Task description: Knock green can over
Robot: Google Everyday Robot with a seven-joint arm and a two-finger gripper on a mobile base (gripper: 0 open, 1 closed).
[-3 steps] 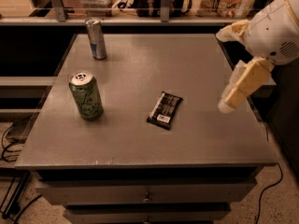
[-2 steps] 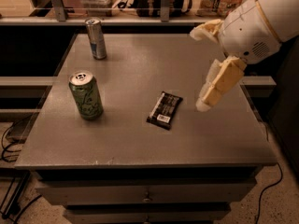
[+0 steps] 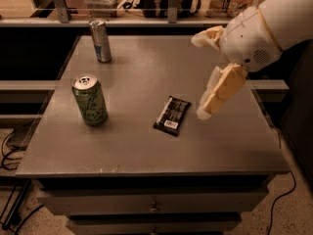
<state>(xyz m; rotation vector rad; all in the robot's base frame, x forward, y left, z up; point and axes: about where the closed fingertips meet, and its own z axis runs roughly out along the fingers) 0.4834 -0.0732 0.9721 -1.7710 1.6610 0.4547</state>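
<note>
The green can [image 3: 90, 101] stands upright on the left side of the grey table [image 3: 146, 151], its silver top with pull tab facing up. My gripper [image 3: 197, 77] hangs above the right half of the table, well to the right of the can and not touching it. Its two cream fingers are spread apart: one finger [image 3: 206, 36] points left at the top, the other [image 3: 220, 92] slants down and left, its tip close to a dark snack bar. Nothing is held between them.
A slim silver-and-blue can [image 3: 100, 40] stands upright at the back left. A dark snack bar [image 3: 172, 115] lies flat between the green can and my gripper. A shelf with boxes runs behind the table. Cables lie on the floor at both sides.
My arm and gripper have moved left, from the table's right edge to over its right half, nearer the snack bar. Both cans and the bar have not moved.
</note>
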